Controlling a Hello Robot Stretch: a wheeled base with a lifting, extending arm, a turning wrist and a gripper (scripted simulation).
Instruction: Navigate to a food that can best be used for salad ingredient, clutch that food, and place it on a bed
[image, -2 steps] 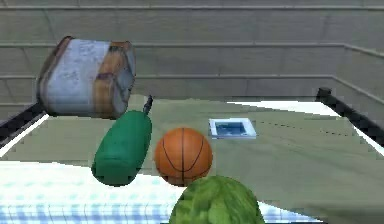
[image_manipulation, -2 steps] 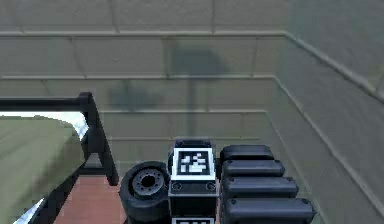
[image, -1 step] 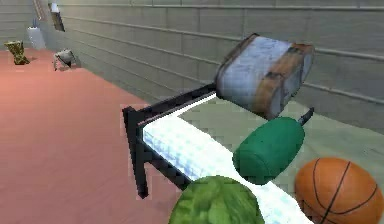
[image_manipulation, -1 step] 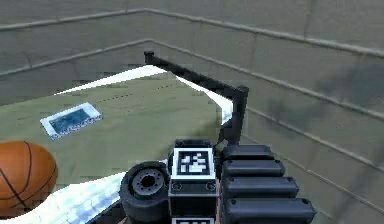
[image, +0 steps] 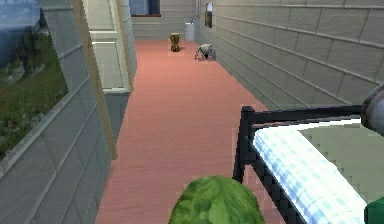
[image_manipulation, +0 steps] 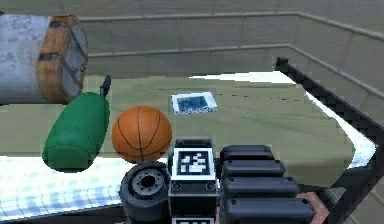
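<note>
Currently, step: the last leg, placing the food on the bed (image_manipulation: 290, 120); this is judged from the claw standing at the bed's near edge.
Claw (image_manipulation: 147, 190): dark body beside a white marker square (image_manipulation: 195, 164). Whether it grasps anything cannot be told, since things lie on the blanket right beyond it.
Green oblong thing (image_manipulation: 77, 131): just beyond the claw, toward the arm side view's left. Whether it rests on the blanket or hangs clear cannot be told. It is not the food.
Leafy green head (image: 214, 202): lettuce-like, at the forward view's bottom edge, near the bed frame's corner. Its place relative to the claw cannot be fixed.
Basketball (image_manipulation: 141, 134): directly beyond the claw, just beside the green oblong thing.
Blue-and-white box (image_manipulation: 194, 102): farther out, past the basketball.
Grey bolster (image_manipulation: 40, 58): beyond the claw, at the upper left.
Next move: probably a low release onto bare blanket, clear of the basketball so neither rolls. The open patch lies beyond the claw toward the right.
</note>
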